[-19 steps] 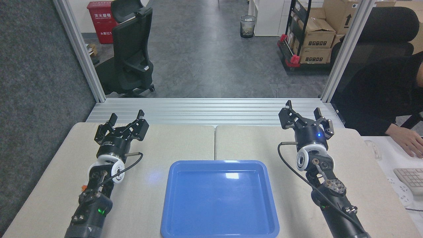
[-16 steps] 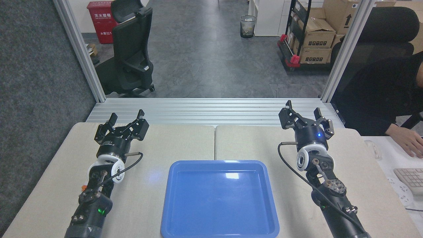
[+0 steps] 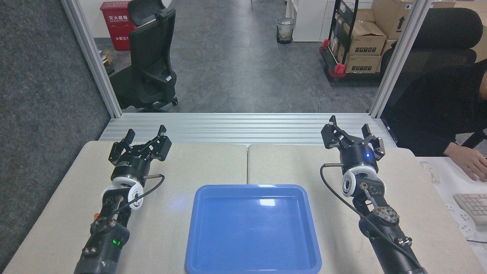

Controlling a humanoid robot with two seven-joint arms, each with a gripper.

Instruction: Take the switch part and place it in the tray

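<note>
2 black grippers are hovering over the beige padded table [image 3: 213,163], the left gripper [image 3: 146,136] and the right gripper [image 3: 350,127] both standing with fingers spread and nothing between them. The glossy blue plastic tray [image 3: 198,232] is lying bare between the arms. The switch part isn't showing anywhere, so picking hasn't begun; finding it is coming next.
</note>
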